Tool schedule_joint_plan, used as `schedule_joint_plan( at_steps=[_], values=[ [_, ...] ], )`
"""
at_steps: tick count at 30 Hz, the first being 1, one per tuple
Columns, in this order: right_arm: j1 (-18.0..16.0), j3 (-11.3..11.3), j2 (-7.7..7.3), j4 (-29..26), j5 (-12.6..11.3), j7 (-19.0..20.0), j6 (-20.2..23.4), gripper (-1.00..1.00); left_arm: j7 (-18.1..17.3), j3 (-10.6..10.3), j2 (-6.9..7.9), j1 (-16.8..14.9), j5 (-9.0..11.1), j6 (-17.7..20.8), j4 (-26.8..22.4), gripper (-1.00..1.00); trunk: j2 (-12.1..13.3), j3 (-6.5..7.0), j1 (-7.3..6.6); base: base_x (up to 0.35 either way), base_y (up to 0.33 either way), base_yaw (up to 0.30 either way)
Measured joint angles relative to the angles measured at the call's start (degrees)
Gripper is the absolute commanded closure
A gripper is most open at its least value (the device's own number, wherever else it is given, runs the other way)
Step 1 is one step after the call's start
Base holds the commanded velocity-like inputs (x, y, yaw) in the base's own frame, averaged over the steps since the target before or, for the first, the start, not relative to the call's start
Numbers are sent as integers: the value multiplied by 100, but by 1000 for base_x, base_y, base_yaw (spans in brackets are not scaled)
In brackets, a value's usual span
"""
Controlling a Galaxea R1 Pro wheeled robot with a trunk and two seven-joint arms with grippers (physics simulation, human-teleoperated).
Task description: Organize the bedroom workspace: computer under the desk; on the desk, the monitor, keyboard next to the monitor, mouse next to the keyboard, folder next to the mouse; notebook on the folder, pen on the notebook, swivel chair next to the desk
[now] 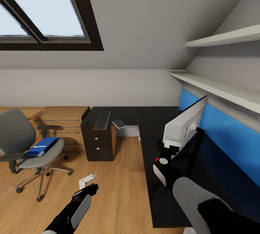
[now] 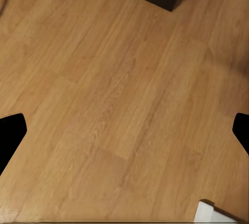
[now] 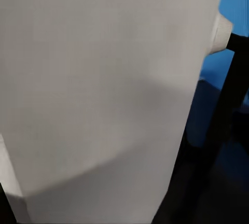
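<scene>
The monitor hangs tilted over the black desk, its white back toward me and its black stand behind it. My right gripper is shut on the monitor's lower left edge; the right wrist view is close against the white back. The keyboard lies on the desk's far left end, with a small grey flat item beside it. The blue folder rests on the seat of the grey swivel chair, to the left. My left gripper is open over the wood floor.
A dark drawer unit stands under the desk's left end, and a low oak shelving unit behind the chair. A blue back panel and two wall shelves line the right wall. Bare floor lies between the chair and the desk.
</scene>
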Motion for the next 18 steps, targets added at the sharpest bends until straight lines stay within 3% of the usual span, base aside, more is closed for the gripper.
schedule_joint_plan(
  at_steps=[18],
  values=[
    [0,-3,0,21,-25,4,-126,-100,2,12,8,0,0,8,-1,-100,-1,0,-2,-23,-21,0]
  ],
)
